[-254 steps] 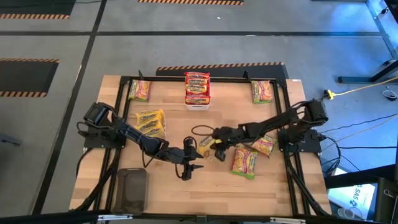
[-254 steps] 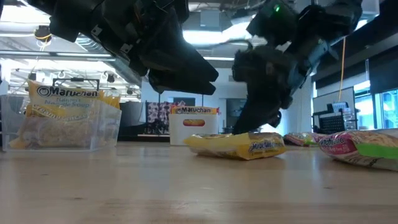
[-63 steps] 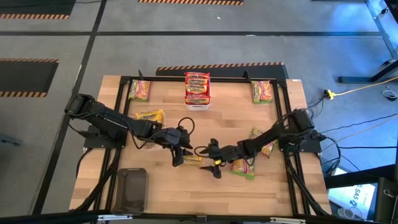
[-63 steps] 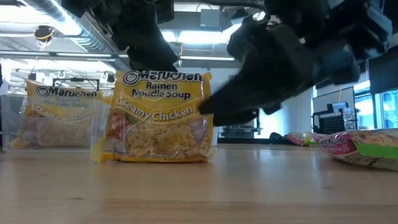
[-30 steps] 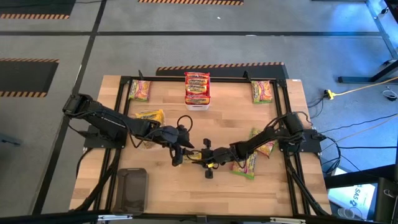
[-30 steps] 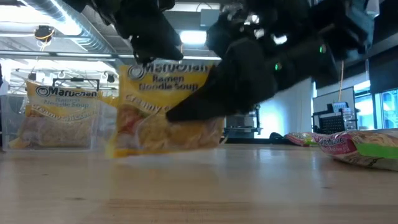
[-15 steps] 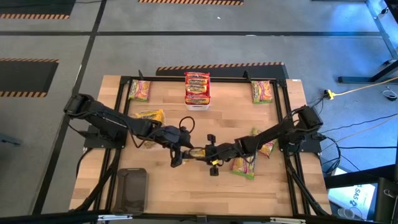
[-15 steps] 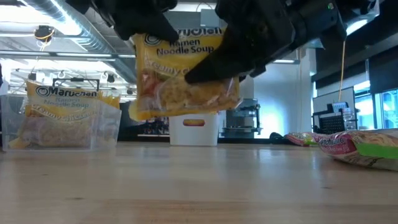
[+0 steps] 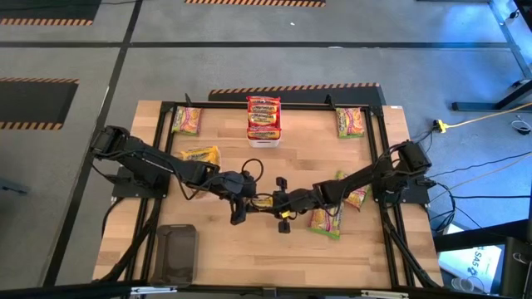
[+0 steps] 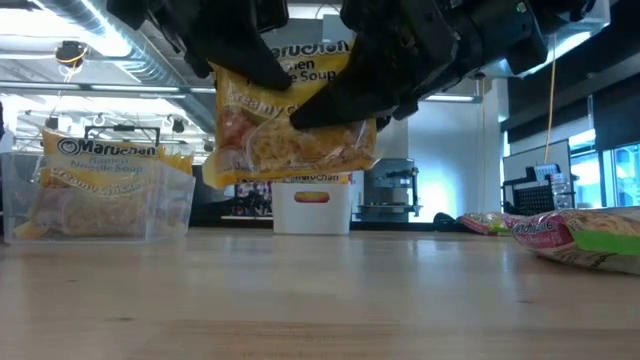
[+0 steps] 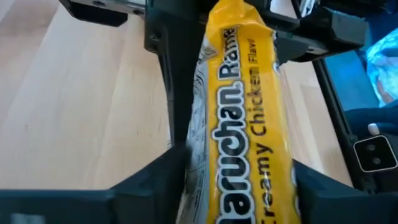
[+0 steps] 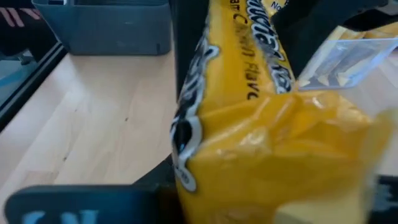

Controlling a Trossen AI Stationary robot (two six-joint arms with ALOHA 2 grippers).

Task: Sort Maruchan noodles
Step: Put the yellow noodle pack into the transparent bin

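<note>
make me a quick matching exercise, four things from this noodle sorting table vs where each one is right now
Things:
1. yellow packet
2. white bin
3. dark tray
4. green and pink packet

Places:
A. near left corner of the table
B. held in the air by both grippers
C. far edge, middle
D. flat on the wood, right of centre

Pairs: 1-B, 2-C, 3-A, 4-D

Glossy crinkly plastic noodle packet [image 10: 295, 115]; matt pale wood table [image 10: 320, 300]; clear plastic bin [image 10: 95, 205].

Wood table [image 9: 274, 257]: dark tray [image 9: 176, 251], white bin [image 9: 263, 139], loose noodle pkts [image 9: 327, 216].
</note>
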